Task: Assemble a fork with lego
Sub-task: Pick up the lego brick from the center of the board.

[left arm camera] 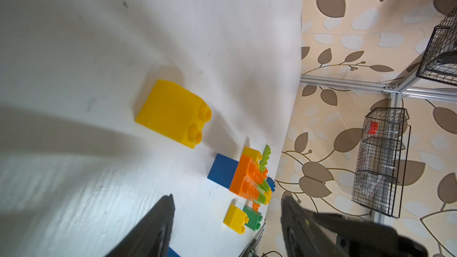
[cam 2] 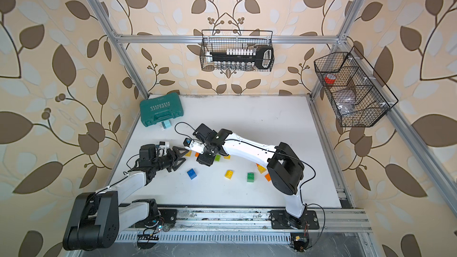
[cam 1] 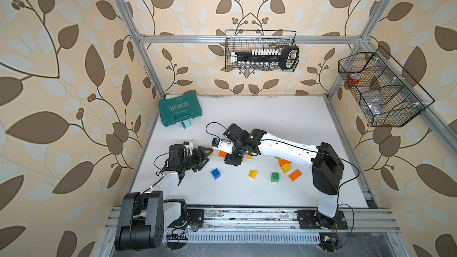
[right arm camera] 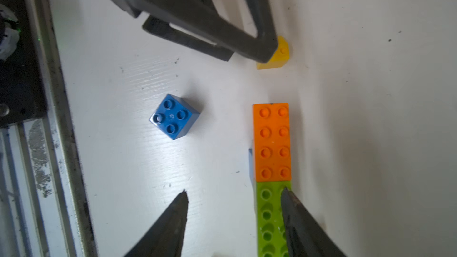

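In the right wrist view an orange eight-stud brick (right arm camera: 272, 142) is joined end to end with a lime green plate (right arm camera: 268, 218), with a blue brick edge (right arm camera: 250, 164) beneath. My right gripper (right arm camera: 234, 192) hangs open over them, one finger overlapping the plate's edge. A loose blue brick (right arm camera: 173, 117) sits beside it. My left gripper (left arm camera: 227, 197) is open and holds nothing. One of its fingers (right arm camera: 222, 28) partly covers a yellow brick (right arm camera: 280, 54). In both top views the grippers (cam 1: 209, 156) (cam 2: 184, 155) meet mid-table.
Loose bricks lie toward the front: blue (cam 1: 216, 173), yellow (cam 1: 252, 174), green (cam 1: 275, 177), orange (cam 1: 295, 175). A teal tool case (cam 1: 180, 108) sits at the back left. Wire baskets (cam 1: 262, 50) (cam 1: 383, 90) hang on the frame.
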Tool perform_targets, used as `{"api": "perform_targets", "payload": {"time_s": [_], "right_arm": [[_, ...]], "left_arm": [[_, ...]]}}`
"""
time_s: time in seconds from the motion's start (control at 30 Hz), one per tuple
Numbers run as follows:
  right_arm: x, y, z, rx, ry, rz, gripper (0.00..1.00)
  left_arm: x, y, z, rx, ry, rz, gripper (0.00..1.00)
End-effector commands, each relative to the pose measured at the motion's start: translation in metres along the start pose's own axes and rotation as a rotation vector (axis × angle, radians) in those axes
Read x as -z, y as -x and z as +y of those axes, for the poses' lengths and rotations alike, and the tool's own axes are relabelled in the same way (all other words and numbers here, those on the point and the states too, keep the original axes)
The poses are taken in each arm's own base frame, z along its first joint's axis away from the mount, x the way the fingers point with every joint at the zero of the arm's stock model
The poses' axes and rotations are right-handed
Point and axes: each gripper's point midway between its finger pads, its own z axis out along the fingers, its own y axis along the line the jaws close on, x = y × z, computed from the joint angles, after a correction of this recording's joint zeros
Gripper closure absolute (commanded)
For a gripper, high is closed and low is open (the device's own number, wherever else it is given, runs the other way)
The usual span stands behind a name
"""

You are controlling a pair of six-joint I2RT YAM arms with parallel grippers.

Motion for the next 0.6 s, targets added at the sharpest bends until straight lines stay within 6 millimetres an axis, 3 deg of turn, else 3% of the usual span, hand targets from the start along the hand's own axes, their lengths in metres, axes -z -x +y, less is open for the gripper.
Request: {"api": "perform_targets", "payload": {"time_s": [0.0, 0.23, 0.57], "right_arm": [[-0.003, -0.005, 0.021, -0.07, 0.009, -0.001, 0.37], [-0.021, 0.0, 0.047, -0.249, 0.042, -0.066, 0.29], [-0.054, 0.002, 0.044, -0.387, 0.029, -0.063, 0.25]], "left_arm": [[0.009, 0.005, 0.003, -0.029, 0.041, -0.051, 0.29], [0.025, 0.003, 0.006, -0.04, 0.062, -0.135, 0.28], [0.035, 0.003, 0.014, -0.032, 0.102, -0.168, 0.28]]}}
